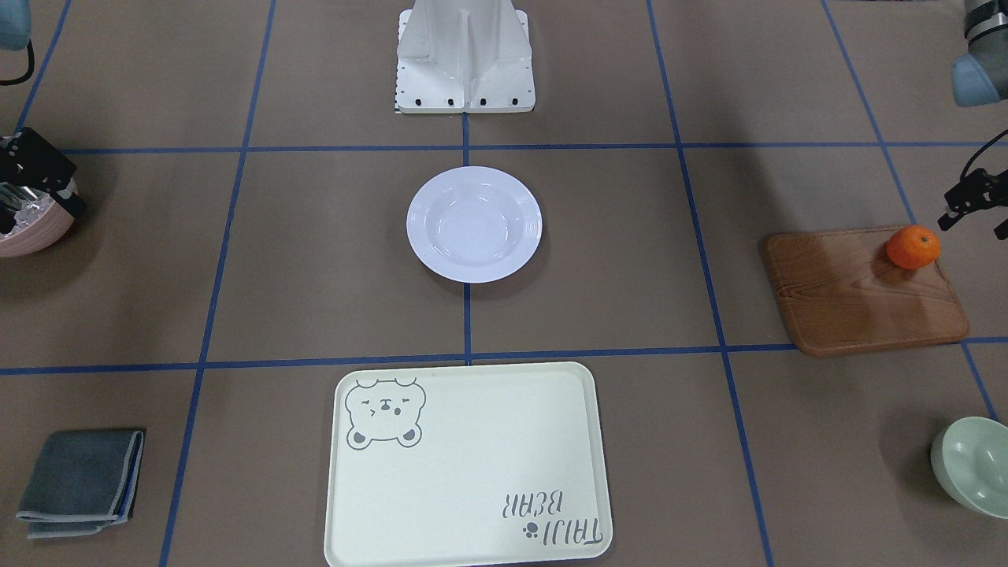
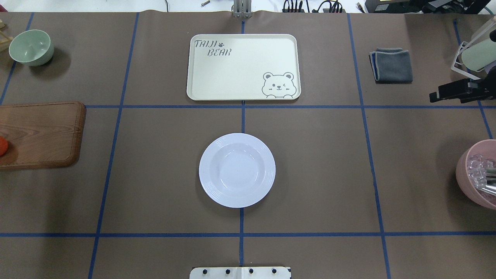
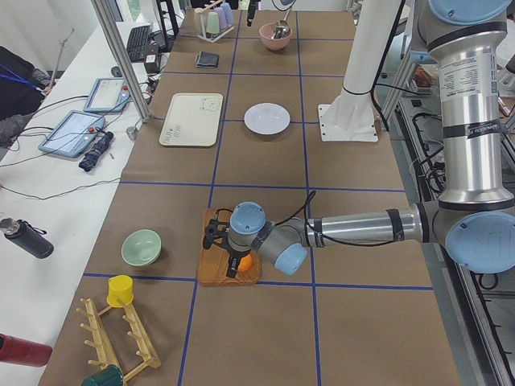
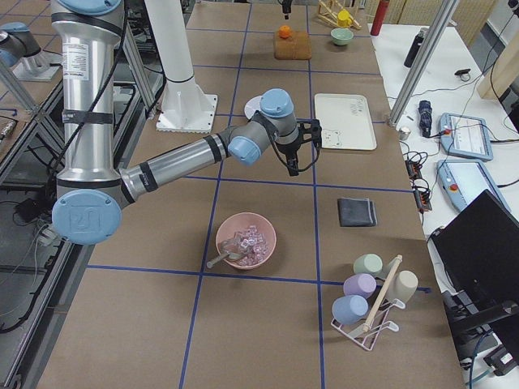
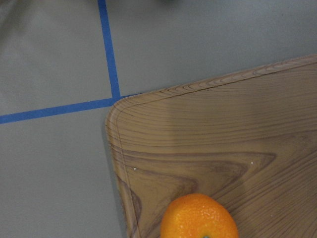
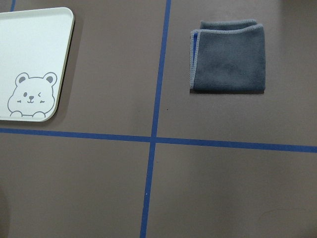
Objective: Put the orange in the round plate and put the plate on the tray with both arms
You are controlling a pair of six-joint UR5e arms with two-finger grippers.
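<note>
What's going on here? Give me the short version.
The orange is not yet picked up: it sits near a corner of the wooden board, with the left gripper close by it. The white plate sits empty mid-table, and the tray is empty too. The right gripper hangs off to the side, near the pink bowl.

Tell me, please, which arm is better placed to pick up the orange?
Left: the left hand hovers by the orange on the board, while the right hand is far off by the pink bowl.
</note>
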